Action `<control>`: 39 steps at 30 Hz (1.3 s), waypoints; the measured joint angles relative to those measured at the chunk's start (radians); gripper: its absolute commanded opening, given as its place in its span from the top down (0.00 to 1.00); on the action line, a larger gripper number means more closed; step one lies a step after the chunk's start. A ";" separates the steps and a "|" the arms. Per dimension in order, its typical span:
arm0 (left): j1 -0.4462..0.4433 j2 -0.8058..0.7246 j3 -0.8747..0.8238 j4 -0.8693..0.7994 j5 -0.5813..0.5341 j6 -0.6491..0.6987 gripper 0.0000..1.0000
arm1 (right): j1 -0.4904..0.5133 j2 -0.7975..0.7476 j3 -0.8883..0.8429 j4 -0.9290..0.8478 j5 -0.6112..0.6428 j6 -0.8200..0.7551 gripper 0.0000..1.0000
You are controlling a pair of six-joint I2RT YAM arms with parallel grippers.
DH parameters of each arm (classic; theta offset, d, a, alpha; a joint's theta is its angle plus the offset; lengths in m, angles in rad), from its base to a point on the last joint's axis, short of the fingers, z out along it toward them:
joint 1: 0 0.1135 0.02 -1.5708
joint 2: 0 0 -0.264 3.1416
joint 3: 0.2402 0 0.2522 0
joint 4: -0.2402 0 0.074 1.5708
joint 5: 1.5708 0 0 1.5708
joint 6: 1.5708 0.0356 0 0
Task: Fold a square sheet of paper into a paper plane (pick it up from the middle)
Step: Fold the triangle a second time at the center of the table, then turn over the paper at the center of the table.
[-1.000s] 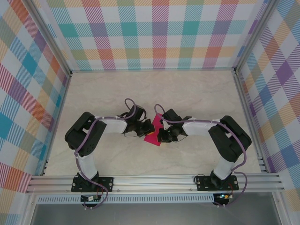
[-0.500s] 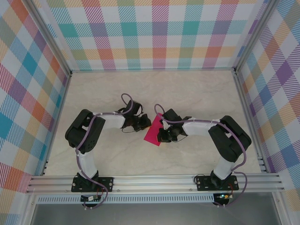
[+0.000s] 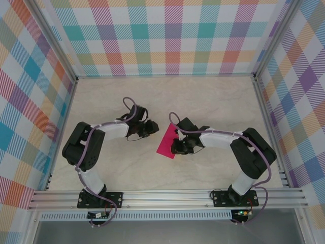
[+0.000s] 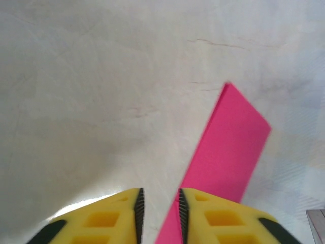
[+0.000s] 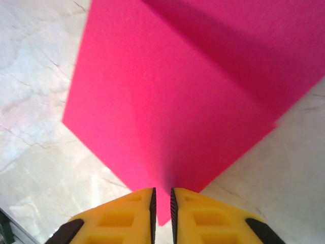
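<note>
Top external view: the left hand (image 3: 148, 127) has let go and backed off, its jaws slightly parted and empty. The right hand (image 3: 175, 147) is loosening too, narrowly open at the corner of the folded sheet of paper (image 3: 166, 140), which lies flat on the surface (image 3: 213, 101). That crease looks finished.

The top camera sits high above and behind the arm bases (image 3: 100, 198), looking down and forward over the whole marbled table (image 3: 213, 96) to the far plaid wall (image 3: 167, 35). The left wrist camera rides low, facing out past the left gripper (image 4: 158, 198) toward the folded sheet of paper (image 4: 228, 147). The right wrist camera looks down past the right gripper (image 5: 162, 195), very near that sheet. All three views share the sheet and the tabletop around it
</note>
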 measured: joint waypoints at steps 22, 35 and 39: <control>-0.117 -0.125 -0.138 0.075 0.029 -0.167 0.55 | -0.079 0.048 0.108 -0.054 0.114 0.001 0.58; -0.126 -0.088 -0.144 0.162 0.094 -0.207 0.56 | -0.135 0.071 0.037 0.080 -0.023 0.030 0.89; -0.126 -0.076 -0.157 0.198 0.113 -0.216 0.56 | -0.158 0.065 -0.003 0.116 -0.035 0.045 0.90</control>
